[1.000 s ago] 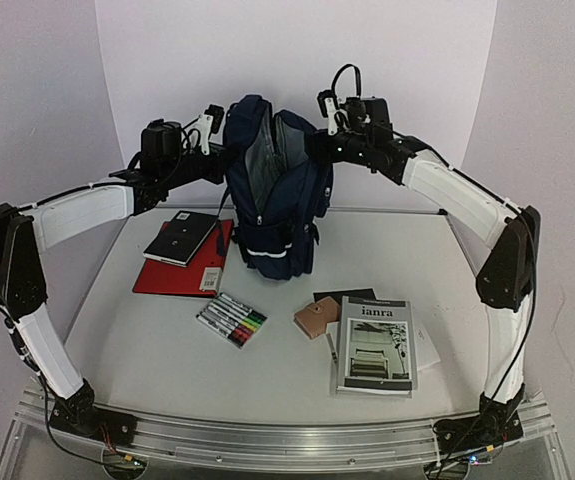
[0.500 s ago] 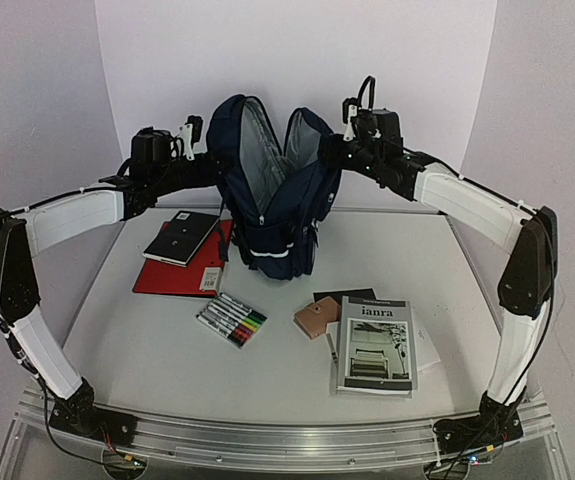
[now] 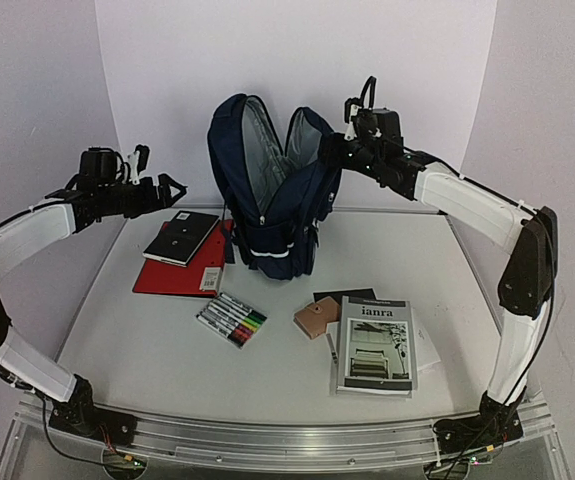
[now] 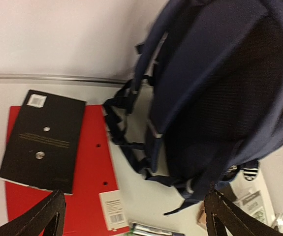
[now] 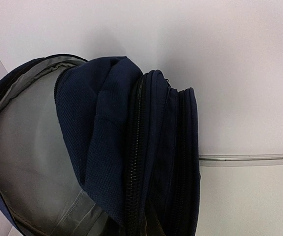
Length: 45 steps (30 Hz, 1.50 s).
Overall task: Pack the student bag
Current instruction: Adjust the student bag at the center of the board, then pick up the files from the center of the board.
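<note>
White table: navy student bag gapes, grey-lined; left gripper spread, right gripper pinching its rim.

student bag: navy woven cloth, matt, slightly coarse weave. Lining was smooth grey cloth with a faint sheen. Back panel was black padded mesh, rough-looking. Zip teeth were black, probably plastic. Straps were black webbing.
Red folder: smooth, slight gloss, looked plastic, with a white paper sticker.
Black notebook: matt cover.
Markers: glossy plastic barrels in a clear shiny sleeve.
Booklet: paper, satin cover.
Tan pouch: leather-like and matt, couldn't confirm.
Tabletop: pale, smooth, matt.
Front rail: bare brushed metal.
Arm shells: smooth white plastic.
Left hand fingers: matt black.
</note>
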{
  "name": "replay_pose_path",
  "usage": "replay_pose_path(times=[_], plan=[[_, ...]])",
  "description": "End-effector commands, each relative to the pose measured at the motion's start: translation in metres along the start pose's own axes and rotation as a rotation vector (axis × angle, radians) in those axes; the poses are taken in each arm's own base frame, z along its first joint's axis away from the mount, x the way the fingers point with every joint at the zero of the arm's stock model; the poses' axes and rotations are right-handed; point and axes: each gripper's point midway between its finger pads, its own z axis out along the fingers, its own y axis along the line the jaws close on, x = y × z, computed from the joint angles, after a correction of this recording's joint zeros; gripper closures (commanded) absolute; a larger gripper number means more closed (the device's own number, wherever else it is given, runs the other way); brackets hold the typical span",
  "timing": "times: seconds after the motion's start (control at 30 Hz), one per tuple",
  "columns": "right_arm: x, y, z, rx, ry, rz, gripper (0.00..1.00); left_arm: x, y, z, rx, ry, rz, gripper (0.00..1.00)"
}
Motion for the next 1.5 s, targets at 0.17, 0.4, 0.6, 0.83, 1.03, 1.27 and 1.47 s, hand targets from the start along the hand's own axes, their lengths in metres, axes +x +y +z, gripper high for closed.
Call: replay_pose_path(times=[0.17,0.4,0.6,0.83,1.03,1.27,1.47], plan=[[-0.011,0.011,-0.008,-0.034,0.000,0.011,1.00,0.037,0.133,0.043,-0.523,0.176,0.103,0.01],[-0.009,0.014,-0.007,-0.051,0.009,0.015,1.00,0.014,0.184,0.083,-0.423,0.180,-0.034,0.01],[-0.005,0.012,-0.003,-0.042,0.019,0.012,1.00,0.008,0.168,0.124,-0.294,0.223,0.034,0.02],[-0.004,0.012,-0.002,-0.038,0.020,0.010,1.00,0.045,0.121,0.153,-0.371,0.299,0.223,0.02],[-0.006,0.013,-0.003,-0.044,0.017,0.009,1.00,0.097,0.067,0.127,-0.325,0.273,0.410,0.02],[-0.007,0.015,-0.005,-0.054,0.018,0.012,1.00,0.140,0.048,0.080,-0.271,0.222,0.508,0.04],[-0.002,0.018,-0.003,-0.075,0.034,0.023,1.00,0.170,0.043,0.073,-0.300,0.250,0.671,0.06]])
